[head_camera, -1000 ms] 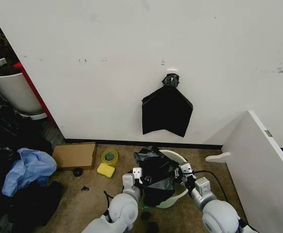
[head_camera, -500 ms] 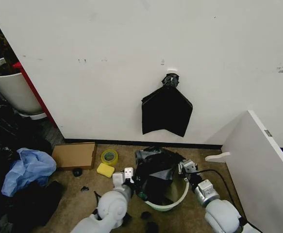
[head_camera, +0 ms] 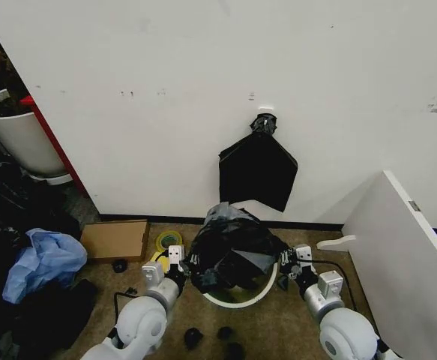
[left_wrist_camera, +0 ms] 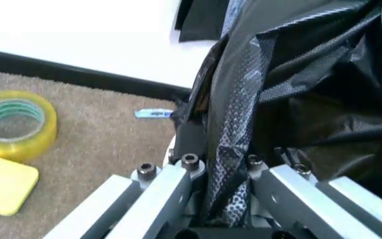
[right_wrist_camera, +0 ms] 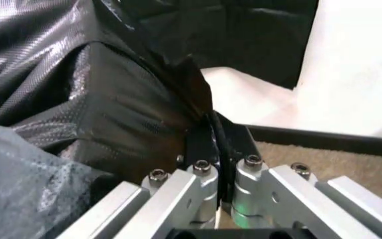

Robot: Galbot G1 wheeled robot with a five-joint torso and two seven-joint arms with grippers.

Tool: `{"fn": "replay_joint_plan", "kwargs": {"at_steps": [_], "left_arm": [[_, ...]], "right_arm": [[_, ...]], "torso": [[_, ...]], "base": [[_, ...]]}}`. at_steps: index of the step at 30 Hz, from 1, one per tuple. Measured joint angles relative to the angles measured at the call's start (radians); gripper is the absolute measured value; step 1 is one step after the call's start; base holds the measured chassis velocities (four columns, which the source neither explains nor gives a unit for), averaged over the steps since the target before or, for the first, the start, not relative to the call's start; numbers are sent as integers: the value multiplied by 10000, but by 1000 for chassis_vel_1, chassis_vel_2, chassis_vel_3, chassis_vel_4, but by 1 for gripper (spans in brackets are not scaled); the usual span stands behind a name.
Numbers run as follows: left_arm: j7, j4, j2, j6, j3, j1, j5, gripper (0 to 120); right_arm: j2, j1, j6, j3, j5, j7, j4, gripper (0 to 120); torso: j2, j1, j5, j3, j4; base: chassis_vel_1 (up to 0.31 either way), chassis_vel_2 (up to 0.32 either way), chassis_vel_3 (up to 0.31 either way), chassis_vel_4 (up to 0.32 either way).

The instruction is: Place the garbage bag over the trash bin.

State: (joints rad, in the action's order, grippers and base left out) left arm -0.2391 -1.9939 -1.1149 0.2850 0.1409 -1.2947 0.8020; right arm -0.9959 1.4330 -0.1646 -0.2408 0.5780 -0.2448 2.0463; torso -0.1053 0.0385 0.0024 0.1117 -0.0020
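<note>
**Bag stretched wide, bin mostly covered**

On the carpet by the white wall, at about 6 o'clock in the head view, the garbage bag (head_camera: 231, 250) hangs bunched between two grippers above the trash bin (head_camera: 242, 300). The left gripper (head_camera: 179, 268) sits at the bag's 9 o'clock edge, its fingers pinching a fold of black film, as the left wrist view confirms (left_wrist_camera: 228, 149). The right gripper (head_camera: 287, 270) holds the 3 o'clock edge, its fingers pressed together on the plastic (right_wrist_camera: 144, 99). The mouth looks pulled apart sideways, yet the bin's cream rim shows bare along its near arc, as both grippers lift the bag up. A yellow tape roll (head_camera: 169, 240) and sponge (left_wrist_camera: 2, 190) lie near, at 9 o'clock of the bin.
</note>
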Motion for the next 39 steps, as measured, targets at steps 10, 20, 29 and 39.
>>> {"fn": "replay_joint_plan", "kwargs": {"at_steps": [10, 20, 29, 39], "left_arm": [[-124, 76, -79, -532, 952, 302, 271, 0], [-199, -26, -31, -448, 1753, 864, 893, 0], [-318, -179, -13, -291, 1909, 1057, 1154, 0], [-393, 350, -292, -430, 1430, 1386, 778, 0]], "right_arm": [[141, 201, 1017, 78, 532, 1756, 20, 0], [-2, 125, 3356, 214, 111, 4976, -1707, 0], [-408, -346, 5499, 118, -1995, 5391, -3183, 10], [-355, 21, 7076, -1008, -2504, 6083, -2891, 46]], "torso": [[0, 0, 0, 0, 0], [0, -1, 2, 0, -1], [0, -1, 4, 1, 0], [0, -1, 3, 0, -1]], "base": [[0, 0, 0, 0], [0, 0, 0, 0], [0, 0, 0, 0], [0, 0, 0, 0]]}}
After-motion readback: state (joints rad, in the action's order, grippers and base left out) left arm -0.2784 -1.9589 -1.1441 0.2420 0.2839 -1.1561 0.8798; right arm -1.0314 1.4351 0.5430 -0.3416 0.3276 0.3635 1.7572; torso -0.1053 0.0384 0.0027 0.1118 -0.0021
